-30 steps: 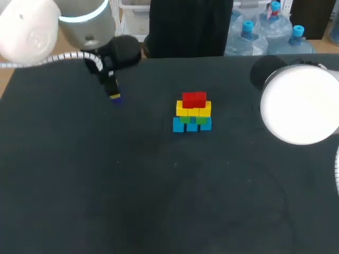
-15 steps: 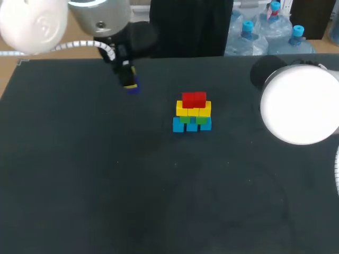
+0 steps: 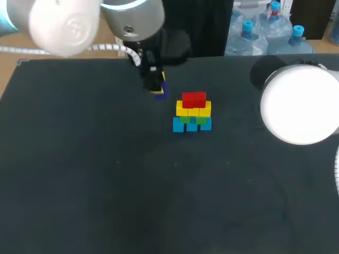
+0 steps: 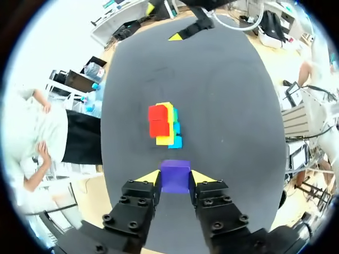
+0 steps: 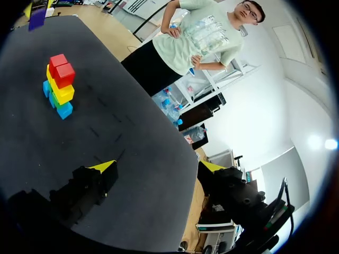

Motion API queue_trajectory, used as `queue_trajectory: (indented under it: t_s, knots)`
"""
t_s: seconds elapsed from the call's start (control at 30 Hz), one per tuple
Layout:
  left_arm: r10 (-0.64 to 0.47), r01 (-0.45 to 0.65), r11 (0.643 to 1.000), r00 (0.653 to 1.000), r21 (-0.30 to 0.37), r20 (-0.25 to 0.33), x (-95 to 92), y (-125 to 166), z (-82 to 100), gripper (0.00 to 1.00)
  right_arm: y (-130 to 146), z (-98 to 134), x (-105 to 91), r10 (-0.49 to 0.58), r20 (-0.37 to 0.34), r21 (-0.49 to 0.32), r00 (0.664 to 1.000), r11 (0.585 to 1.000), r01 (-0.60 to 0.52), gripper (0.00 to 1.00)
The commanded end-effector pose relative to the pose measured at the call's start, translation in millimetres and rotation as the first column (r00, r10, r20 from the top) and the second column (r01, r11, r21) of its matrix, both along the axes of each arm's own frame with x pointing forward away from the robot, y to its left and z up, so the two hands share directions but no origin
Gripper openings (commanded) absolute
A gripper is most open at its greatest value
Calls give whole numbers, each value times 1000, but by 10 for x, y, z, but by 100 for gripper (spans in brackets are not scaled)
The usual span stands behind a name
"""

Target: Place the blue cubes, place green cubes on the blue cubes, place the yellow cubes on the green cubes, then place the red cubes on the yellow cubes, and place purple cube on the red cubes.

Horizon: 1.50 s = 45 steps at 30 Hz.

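The purple cube (image 4: 175, 173) sits between the two yellow-tipped fingers of the left hand (image 4: 176, 179). Both fingers press on it, one from each side, so the hand is clamped on the cube. From above, only a small bit of purple and both yellow tips peek out under the hand's black body, and the rest of the cube is hidden there. The cube is held well above the table (image 3: 106, 201). Just ahead of this hand stands the pile of cubes, not touching the purple cube. The red cubes (image 3: 194, 99) are on top. Under them are the yellow cubes (image 3: 193, 110), then the green cubes (image 3: 192, 119), and the blue cubes (image 3: 192, 126) are at the bottom on the table. The green cubes are hard to see because they are squeezed in between the yellow row and the blue row. The left arm (image 3: 79, 24) comes in from the far left corner, and part of it is cut off. The right hand (image 5: 159, 166) is well away from the pile, with its fingers wide apart and nothing between them. From above, that hand is hidden under the big white round part of the right arm (image 3: 299, 103).
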<state>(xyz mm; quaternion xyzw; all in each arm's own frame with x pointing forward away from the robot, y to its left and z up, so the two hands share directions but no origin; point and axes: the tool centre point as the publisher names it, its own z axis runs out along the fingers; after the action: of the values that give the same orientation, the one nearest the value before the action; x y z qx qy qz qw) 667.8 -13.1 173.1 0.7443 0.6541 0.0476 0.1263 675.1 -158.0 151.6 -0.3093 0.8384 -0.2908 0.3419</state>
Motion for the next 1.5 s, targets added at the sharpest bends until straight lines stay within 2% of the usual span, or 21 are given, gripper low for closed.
queue_trajectory:
  t_s: [0.03, 0.37, 0.8, 1.13, 1.5]
  knots:
    - [-22, 24, 998, 999, 54, -27, 134, -268, -109, 0, -9, -5, -2, 2, 3, 1, 1000, 1000, -2, 100]
    - [-33, 35, 998, 998, 58, -45, 253, -567, -197, 0, -9, -5, -2, 2, 3, 1, 1000, 1000, -2, 100]
    - [-40, 44, 995, 998, 86, -43, 424, -743, -287, 0, -9, -5, -2, 2, 3, 1, 1000, 1000, -2, 100]
    - [-37, 41, 994, 998, 101, -44, 562, -795, -355, 0, -9, -5, -2, 2, 3, 1, 1000, 1000, -2, 100]
    - [-23, 28, 994, 999, 102, -48, 629, -773, -425, 0, -9, -5, -2, 2, 3, 1, 1000, 1000, -2, 100]
